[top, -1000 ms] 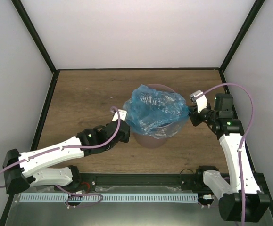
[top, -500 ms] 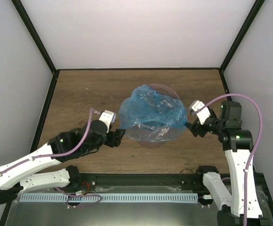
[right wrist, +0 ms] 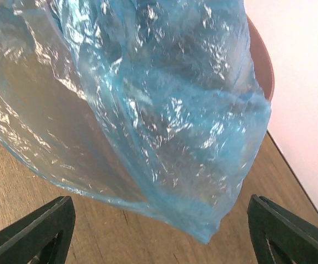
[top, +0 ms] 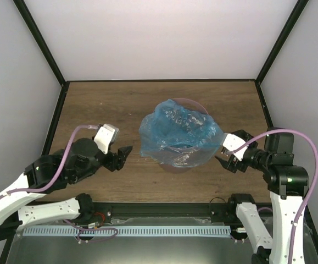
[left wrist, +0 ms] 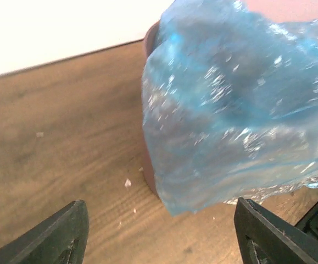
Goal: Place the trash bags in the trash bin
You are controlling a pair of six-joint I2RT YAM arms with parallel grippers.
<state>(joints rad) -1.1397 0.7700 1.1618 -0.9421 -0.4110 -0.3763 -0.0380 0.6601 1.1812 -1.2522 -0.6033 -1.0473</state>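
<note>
The wood-grain counter (top: 93, 110) carried all items, enclosed by pale walls on three sides.

The trash bag (top: 178, 132), a light-blue crinkled translucent film, lay bunched over the mouth of the trash bin (top: 174, 167) at the centre of the counter. The film covered most of the opening and hung down outside the near and left walls. In the left wrist view, its lower edge ended just above the counter. Whether any part of it reached the bottom of the bin could not be determined.

The trash bin stood upright. Only an arc of its mauve far rim and a strip of its near wall showed past the film.

The left gripper (top: 120, 158) sat to the left of the bin, apart from the bag, with its fingers (left wrist: 65, 236) spread wide and nothing between them.

The right gripper (top: 224, 159) sat to the right of the bin, near the film but not touching it. Its fingers (right wrist: 38, 231) were likewise spread wide and empty.

Several pale specks (left wrist: 127, 183) lay on the counter beside the base of the bin.
</note>
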